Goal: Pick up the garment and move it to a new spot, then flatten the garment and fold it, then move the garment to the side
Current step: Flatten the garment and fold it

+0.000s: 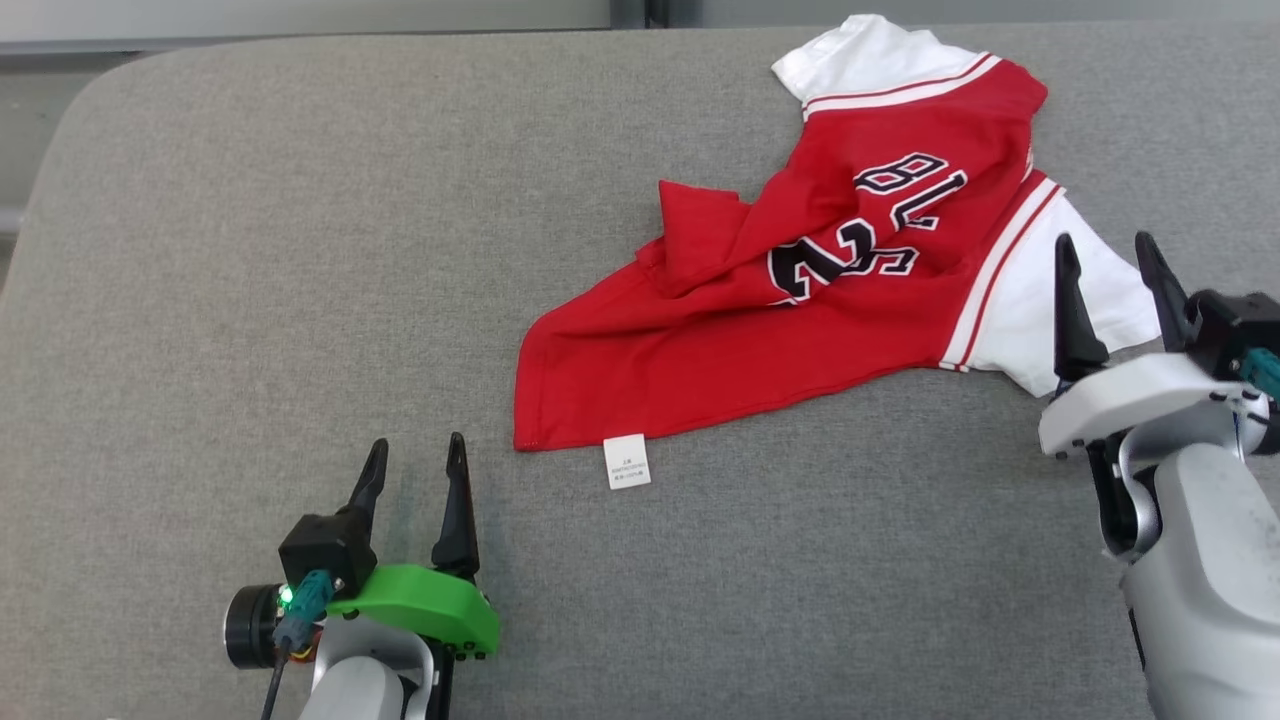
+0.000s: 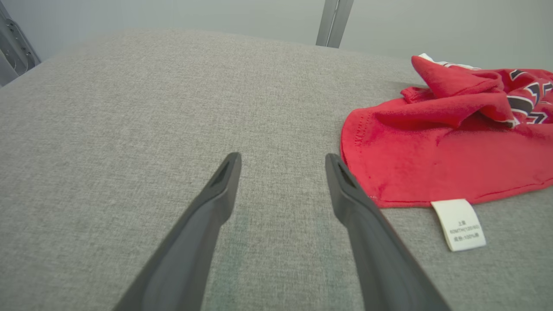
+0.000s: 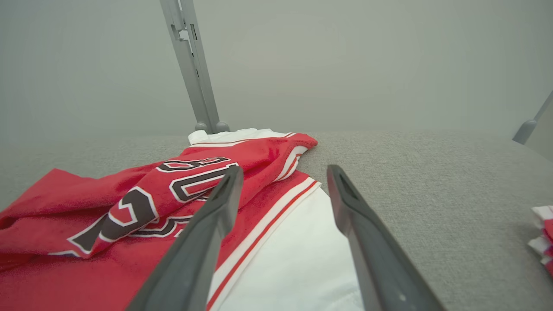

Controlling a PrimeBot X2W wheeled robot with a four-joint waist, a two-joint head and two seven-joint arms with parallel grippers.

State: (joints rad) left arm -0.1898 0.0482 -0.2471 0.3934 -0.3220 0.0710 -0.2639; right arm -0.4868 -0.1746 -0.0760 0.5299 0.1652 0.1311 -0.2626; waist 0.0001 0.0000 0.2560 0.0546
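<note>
The garment [image 1: 800,330] is a red jersey with white sleeves and dark numbers, lying rumpled on the grey table, a white label sticking out at its near hem. My left gripper [image 1: 413,455] stands open near the table's front, left of the hem corner, holding nothing. In the left wrist view the left gripper [image 2: 283,160] is just left of the garment [image 2: 436,155]. My right gripper [image 1: 1105,245] is open over the near white sleeve, empty. In the right wrist view the right gripper [image 3: 283,172] spreads above the garment [image 3: 268,242], over its sleeve and striped trim.
The grey fabric table [image 1: 250,300] stretches wide to the left of the jersey. A metal post [image 3: 190,65] rises behind the table's far edge. Another red-and-white cloth [image 3: 543,235] lies at the right edge of the right wrist view.
</note>
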